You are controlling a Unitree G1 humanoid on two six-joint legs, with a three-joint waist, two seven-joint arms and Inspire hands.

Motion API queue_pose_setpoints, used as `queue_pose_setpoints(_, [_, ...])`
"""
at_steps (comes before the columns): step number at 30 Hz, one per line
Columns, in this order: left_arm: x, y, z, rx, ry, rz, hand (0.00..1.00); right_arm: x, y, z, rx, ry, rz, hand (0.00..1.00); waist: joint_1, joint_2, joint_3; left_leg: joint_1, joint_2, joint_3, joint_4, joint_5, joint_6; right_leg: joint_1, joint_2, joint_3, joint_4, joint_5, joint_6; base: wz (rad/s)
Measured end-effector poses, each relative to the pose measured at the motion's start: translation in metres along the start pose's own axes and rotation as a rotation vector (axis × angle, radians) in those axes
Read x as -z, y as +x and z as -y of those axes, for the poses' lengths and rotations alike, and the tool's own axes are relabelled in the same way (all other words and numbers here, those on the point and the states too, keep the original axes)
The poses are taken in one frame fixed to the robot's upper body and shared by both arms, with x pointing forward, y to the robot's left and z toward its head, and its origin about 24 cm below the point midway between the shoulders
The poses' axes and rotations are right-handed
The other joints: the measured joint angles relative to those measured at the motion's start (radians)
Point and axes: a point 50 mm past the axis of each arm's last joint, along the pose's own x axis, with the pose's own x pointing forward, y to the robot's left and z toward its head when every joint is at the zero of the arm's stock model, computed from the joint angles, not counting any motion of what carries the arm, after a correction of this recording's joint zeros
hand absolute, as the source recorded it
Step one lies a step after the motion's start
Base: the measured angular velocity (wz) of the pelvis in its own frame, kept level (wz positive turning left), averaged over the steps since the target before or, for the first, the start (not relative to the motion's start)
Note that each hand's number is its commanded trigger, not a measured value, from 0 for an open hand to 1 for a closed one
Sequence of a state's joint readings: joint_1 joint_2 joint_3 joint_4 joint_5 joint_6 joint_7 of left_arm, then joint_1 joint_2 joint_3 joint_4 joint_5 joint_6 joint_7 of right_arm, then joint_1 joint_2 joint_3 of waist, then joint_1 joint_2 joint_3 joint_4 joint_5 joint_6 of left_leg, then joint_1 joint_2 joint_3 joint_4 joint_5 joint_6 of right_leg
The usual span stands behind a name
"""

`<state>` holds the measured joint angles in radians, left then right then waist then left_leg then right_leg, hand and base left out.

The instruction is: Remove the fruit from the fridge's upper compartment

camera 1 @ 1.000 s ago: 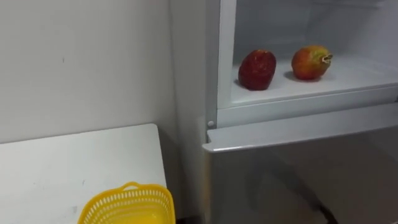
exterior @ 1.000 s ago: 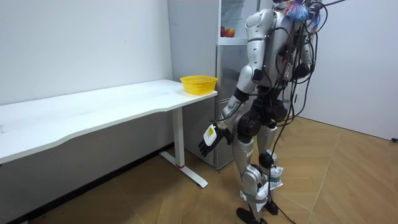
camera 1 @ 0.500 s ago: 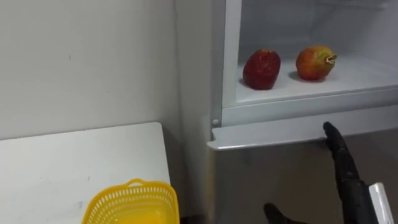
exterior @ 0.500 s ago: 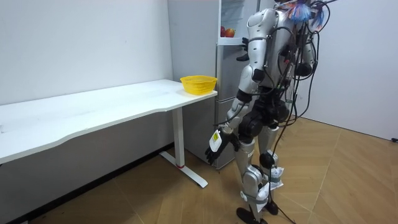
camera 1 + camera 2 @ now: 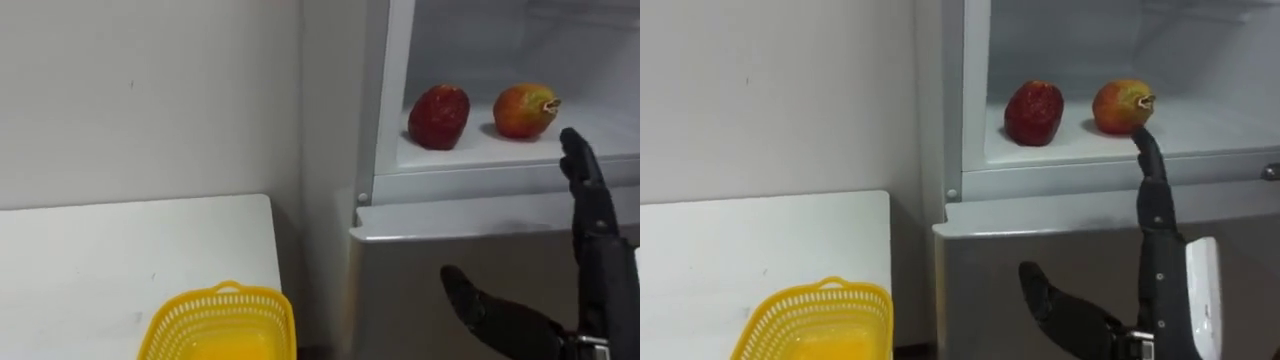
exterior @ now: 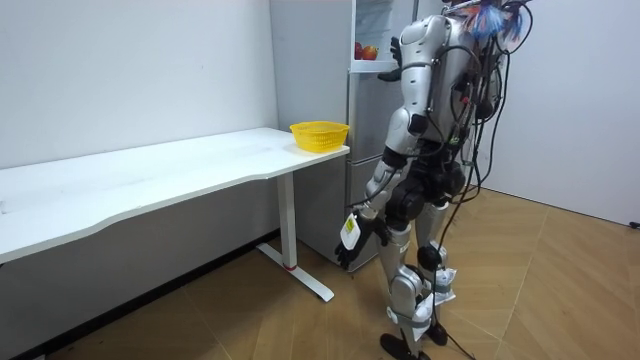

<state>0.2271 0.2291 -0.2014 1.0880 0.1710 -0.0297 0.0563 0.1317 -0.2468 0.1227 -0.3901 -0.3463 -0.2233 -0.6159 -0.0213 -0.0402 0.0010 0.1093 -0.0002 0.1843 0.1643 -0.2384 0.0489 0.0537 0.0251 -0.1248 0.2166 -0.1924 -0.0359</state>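
Two fruits lie on the white shelf (image 5: 500, 152) of the open upper fridge compartment: a dark red one (image 5: 438, 116) on the left and a red-yellow one with a stem (image 5: 524, 110) on the right. My right hand (image 5: 600, 290) is raised before the fridge, open, with straight fingers (image 5: 1153, 190) pointing up and the thumb spread to the left. Its tips reach the shelf's front edge, just right of and nearer than the red-yellow fruit (image 5: 1121, 105). In the room view I stand facing the fridge (image 6: 362, 120), and my left hand (image 6: 350, 235) hangs by my thigh, fingers relaxed.
A yellow mesh basket (image 5: 220, 325) stands at the right end of the white table (image 5: 100, 250), beside the fridge. The lower fridge door (image 5: 430, 270) is closed. A white wall (image 5: 140, 90) backs the table.
My right hand has come up into view, from below the lower door's top edge to the shelf's edge. The camera has shifted, so the whole scene sits further right.
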Motion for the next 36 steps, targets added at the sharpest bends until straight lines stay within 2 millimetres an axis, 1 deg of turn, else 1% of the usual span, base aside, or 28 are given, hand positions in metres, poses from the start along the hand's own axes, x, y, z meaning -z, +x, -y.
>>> queue_pose_setpoints(1, [0.001, 0.000, -0.001, -0.005, -0.002, -0.008, 0.00, 0.000, 0.006, 0.003, 0.023, -0.008, 0.019, 0.00, 0.000, -0.003, 0.0018, -0.001, 0.000, -0.001, 0.002, 0.000, 0.000, 0.000, 0.000, -0.002, 0.000, 0.000, -0.001, 0.04])
queue_pose_setpoints(4, [0.002, 0.000, -0.004, -0.013, 0.000, -0.020, 0.00, -0.003, 0.021, 0.010, 0.088, -0.025, 0.075, 0.00, 0.000, -0.016, -0.0016, -0.003, 0.000, -0.007, 0.003, 0.000, 0.000, 0.000, -0.002, -0.014, 0.000, 0.002, -0.002, 0.05])
queue_pose_setpoints(6, [0.004, 0.000, -0.004, -0.014, 0.011, -0.029, 0.00, -0.006, 0.030, 0.012, 0.123, -0.025, 0.114, 0.00, 0.001, -0.018, -0.0017, -0.004, 0.000, -0.008, 0.004, 0.000, 0.000, 0.003, -0.004, -0.018, -0.002, 0.002, -0.002, 0.05])
queue_pose_setpoints(8, [0.002, 0.001, -0.006, -0.020, 0.035, -0.023, 0.00, -0.009, 0.038, 0.014, 0.149, -0.022, 0.140, 0.00, 0.001, -0.020, -0.0029, -0.009, 0.000, -0.017, 0.008, 0.000, 0.000, 0.009, -0.004, -0.027, -0.015, 0.006, -0.003, 0.14])
queue_pose_setpoints(9, [0.003, 0.000, -0.006, -0.019, 0.061, -0.028, 0.00, -0.008, 0.042, 0.014, 0.162, -0.018, 0.143, 0.00, -0.004, -0.020, -0.0024, -0.011, 0.000, -0.025, 0.011, 0.000, 0.000, 0.012, -0.006, -0.042, -0.016, 0.007, -0.002, 0.17])
queue_pose_setpoints(11, [0.003, 0.000, -0.005, -0.018, 0.082, -0.031, 0.00, 0.001, 0.052, 0.016, 0.180, -0.048, 0.127, 0.00, 0.000, -0.022, -0.0036, -0.009, 0.000, -0.029, 0.013, 0.000, 0.000, 0.016, -0.006, -0.043, -0.016, 0.007, -0.002, 0.10])
queue_pose_setpoints(13, [0.002, 0.000, -0.003, -0.004, 0.109, -0.029, 0.00, 0.011, 0.062, 0.020, 0.206, -0.085, 0.098, 0.00, 0.008, -0.021, -0.0029, -0.010, -0.001, -0.033, 0.015, 0.000, 0.000, 0.016, -0.006, -0.044, -0.016, 0.007, -0.002, 0.03])
queue_pose_setpoints(19, [0.004, 0.000, 0.002, 0.042, 0.113, -0.045, 0.00, 0.013, 0.068, 0.023, 0.207, -0.093, 0.103, 0.00, 0.024, -0.013, 0.0011, -0.011, 0.000, -0.034, 0.017, 0.000, 0.000, 0.016, -0.007, -0.045, -0.015, 0.007, -0.002, 0.00])
queue_pose_setpoints(23, [0.003, 0.000, 0.002, 0.059, 0.103, -0.047, 0.00, 0.017, 0.077, 0.022, 0.189, -0.076, 0.078, 0.00, 0.029, -0.009, 0.0010, -0.010, 0.000, -0.034, 0.018, 0.001, -0.001, 0.017, -0.007, -0.045, -0.015, 0.007, -0.003, 0.00])
queue_pose_setpoints(24, [0.003, 0.000, 0.001, 0.066, 0.095, -0.049, 0.00, 0.018, 0.080, 0.021, 0.184, -0.075, 0.071, 0.00, 0.029, -0.009, 0.0009, -0.011, 0.000, -0.036, 0.018, 0.002, -0.002, 0.018, -0.007, -0.047, -0.015, 0.007, -0.003, 0.10])
queue_pose_setpoints(25, [0.003, 0.000, 0.001, 0.072, 0.096, -0.051, 0.00, 0.017, 0.083, 0.020, 0.181, -0.076, 0.073, 0.00, 0.027, -0.009, 0.0011, -0.013, -0.002, -0.048, 0.020, 0.002, -0.002, 0.020, -0.008, -0.056, -0.015, 0.007, -0.003, 0.12])
queue_pose_setpoints(27, [-0.001, 0.002, 0.000, 0.082, 0.096, -0.045, 0.00, 0.017, 0.086, 0.020, 0.181, -0.076, 0.077, 0.00, 0.029, -0.010, 0.0008, -0.012, -0.001, -0.049, 0.019, 0.003, -0.003, 0.021, -0.009, -0.059, -0.015, 0.007, -0.003, 0.09])
queue_pose_setpoints(28, [-0.001, 0.002, 0.000, 0.085, 0.097, -0.050, 0.00, 0.018, 0.089, 0.018, 0.181, -0.077, 0.076, 0.00, 0.031, -0.011, 0.0015, -0.012, -0.001, -0.053, 0.019, 0.003, -0.003, 0.022, -0.009, -0.066, -0.015, 0.007, -0.003, 0.07])
queue_pose_setpoints(30, [-0.002, 0.002, 0.000, 0.086, 0.096, -0.052, 0.00, 0.021, 0.091, 0.018, 0.179, -0.090, 0.062, 0.00, 0.032, -0.016, 0.0002, -0.011, 0.000, -0.054, 0.020, 0.004, -0.004, 0.024, -0.011, -0.069, -0.015, 0.007, -0.003, 0.07])
queue_pose_setpoints(32, [-0.003, 0.002, -0.002, 0.085, 0.098, -0.050, 0.00, 0.023, 0.092, 0.019, 0.174, -0.089, 0.050, 0.00, 0.041, -0.021, 0.0026, -0.011, 0.000, -0.057, 0.022, 0.004, -0.005, 0.028, -0.014, -0.073, -0.016, 0.007, -0.003, 0.05])
queue_pose_setpoints(34, [-0.003, 0.002, -0.002, 0.083, 0.100, -0.051, 0.00, 0.025, 0.098, 0.019, 0.178, -0.066, 0.022, 0.00, 0.049, -0.029, 0.0057, -0.012, 0.000, -0.057, 0.024, 0.004, -0.005, 0.029, -0.014, -0.075, -0.018, 0.007, -0.003, 0.00])
queue_pose_setpoints(36, [-0.002, 0.002, -0.003, 0.082, 0.102, -0.053, 0.00, 0.027, 0.102, 0.018, 0.184, -0.054, 0.007, 0.00, 0.053, -0.036, 0.0049, -0.013, -0.002, -0.058, 0.024, 0.004, -0.005, 0.034, -0.014, -0.076, -0.030, 0.007, -0.003, 0.00])
